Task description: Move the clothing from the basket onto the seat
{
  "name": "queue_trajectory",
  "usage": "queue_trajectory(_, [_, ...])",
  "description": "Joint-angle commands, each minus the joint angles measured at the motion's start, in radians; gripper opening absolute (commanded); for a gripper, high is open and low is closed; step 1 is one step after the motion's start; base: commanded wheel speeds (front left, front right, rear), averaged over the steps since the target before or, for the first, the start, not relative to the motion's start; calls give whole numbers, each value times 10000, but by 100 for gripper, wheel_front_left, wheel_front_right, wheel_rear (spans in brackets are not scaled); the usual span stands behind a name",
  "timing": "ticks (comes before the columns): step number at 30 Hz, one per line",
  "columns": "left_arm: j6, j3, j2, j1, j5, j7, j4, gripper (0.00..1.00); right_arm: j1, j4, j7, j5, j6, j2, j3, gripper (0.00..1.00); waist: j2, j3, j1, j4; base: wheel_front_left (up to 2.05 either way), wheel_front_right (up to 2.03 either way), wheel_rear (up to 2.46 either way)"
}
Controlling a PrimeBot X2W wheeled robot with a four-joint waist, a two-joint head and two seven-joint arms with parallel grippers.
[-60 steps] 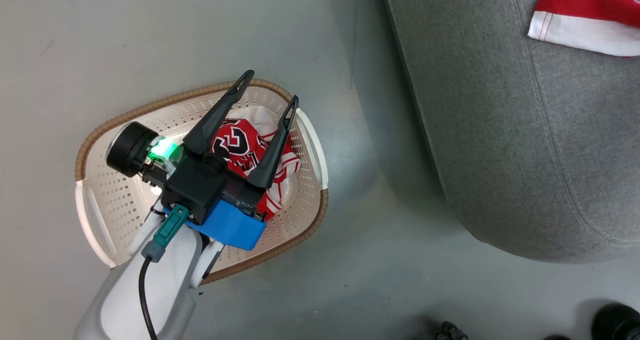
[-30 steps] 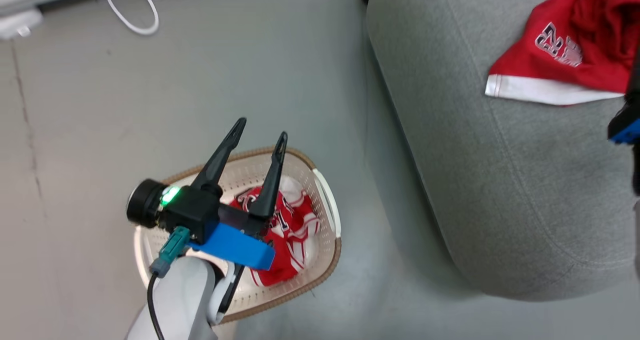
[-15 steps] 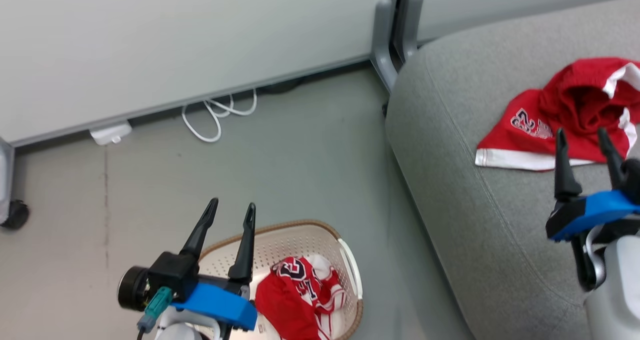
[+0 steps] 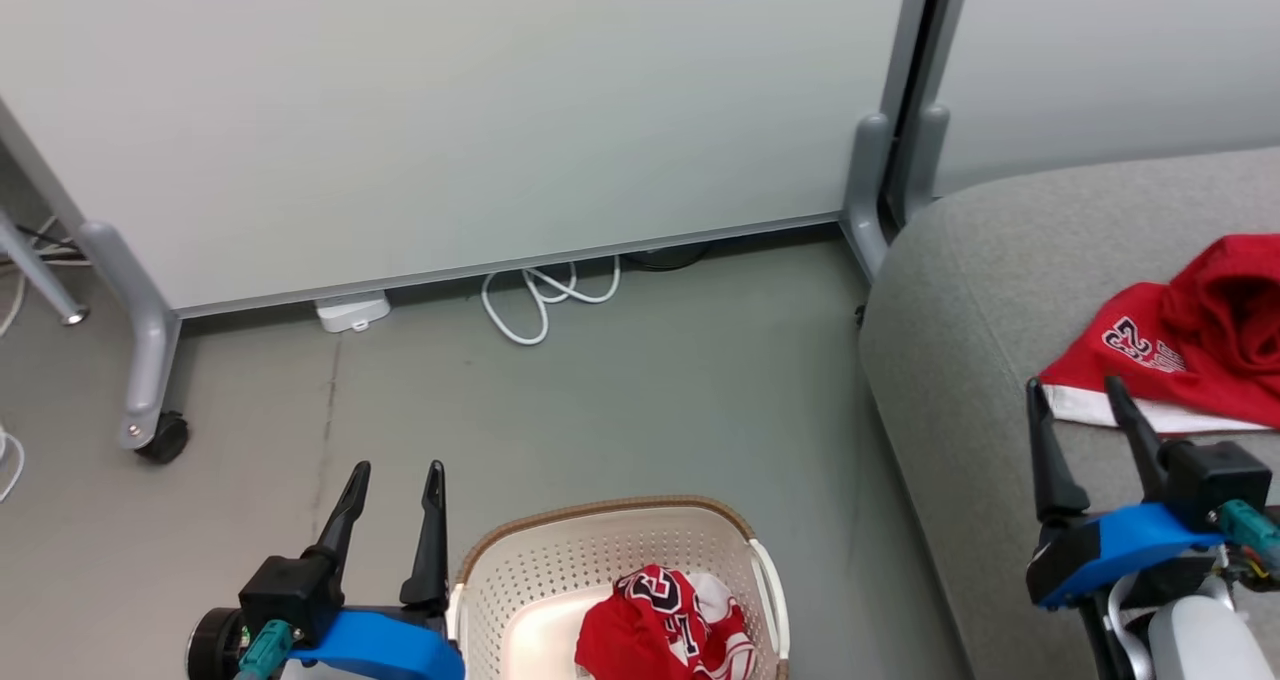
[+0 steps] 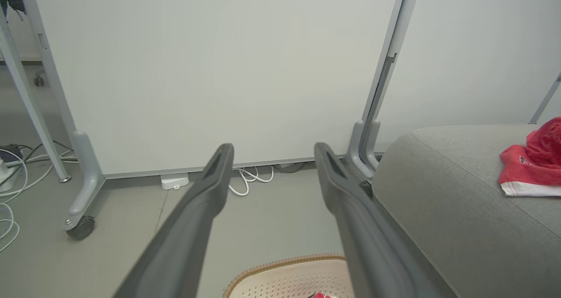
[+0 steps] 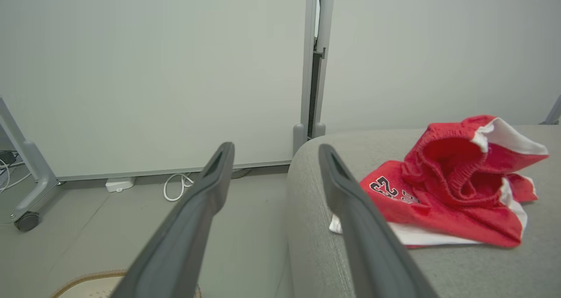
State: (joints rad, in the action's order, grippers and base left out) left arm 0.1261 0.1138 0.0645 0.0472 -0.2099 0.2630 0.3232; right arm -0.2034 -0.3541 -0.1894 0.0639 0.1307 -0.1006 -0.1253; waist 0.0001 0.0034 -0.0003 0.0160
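Grey floor bears the basket, cropped with its red garment; both jaws gape empty.

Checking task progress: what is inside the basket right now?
One crumpled red garment with white trim and black-and-white numbers lies in the basket. Anything under it is covered, and the basket's near end is cut off by the frame.
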Motion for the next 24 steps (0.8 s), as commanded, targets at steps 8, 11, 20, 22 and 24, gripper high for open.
queue_trajectory(8, [74,-389,25,244,99,27,246,100,742,588,138,-130,1,305,212,100,-1,-110,3,506,0,0,0])
queue_trajectory(11, [74,-574,42,262,155,27,260,100,829,716,200,-97,1,376,342,100,-1,-121,3,586,0,0,0])
queue_trajectory(20, [74,-758,-20,88,213,27,281,100,890,852,274,25,1,454,455,100,-1,-117,3,668,0,0,0])
queue_trajectory(22, [74,-742,-25,89,220,27,298,100,873,816,272,54,1,460,469,100,-1,-112,3,655,0,0,0])
queue_trajectory(24, [74,-724,-35,91,223,27,314,100,847,777,259,65,1,469,476,100,-1,-107,3,637,0,0,0])
